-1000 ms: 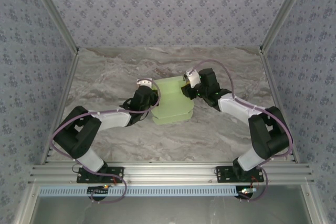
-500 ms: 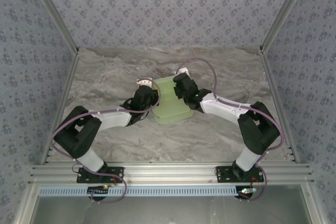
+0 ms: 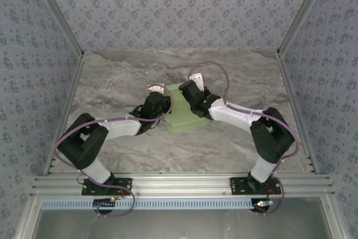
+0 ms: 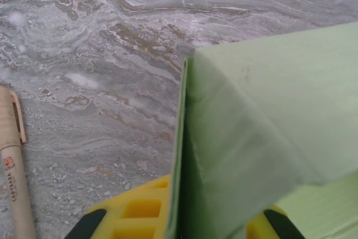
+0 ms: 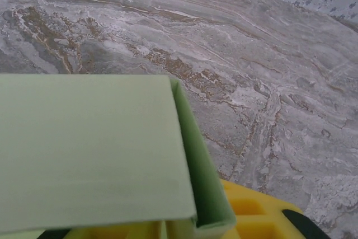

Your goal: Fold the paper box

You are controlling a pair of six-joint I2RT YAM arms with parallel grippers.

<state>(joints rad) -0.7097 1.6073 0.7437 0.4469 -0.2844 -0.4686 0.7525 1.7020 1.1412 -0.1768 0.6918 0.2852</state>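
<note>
The paper box (image 3: 182, 120) is lying in the middle of the counter (image 3: 112, 82), between the two arms. It is not a closed box yet: one pale green panel is standing up from the flat part and another is bending over it, so I judge that the walls are being raised and the work is somewhere in the middle.

The left gripper (image 4: 179, 225) is holding the box at its left edge. Its jaws are pressed together on the thin upright card, which is passing between the two yellow pads. The right gripper (image 5: 184, 225) is reaching onto the box from the right side. A narrow green wall is sitting between its yellow pads, but I cannot tell if they are pinching it or only standing around it.

The next move is probably asking the right arm to push the folded panel down along its crease while the left arm is keeping the other wall steady. The card is thin, so too much force may be crushing it.

The top view is giving the place of both arms and part of the outline of the box. The left wrist view is showing the clamped edge closely, and also a tan pen (image 4: 14, 177) lying on the counter to the side. The right wrist view is showing the corner where the flat top panel is meeting the narrow wall.
</note>
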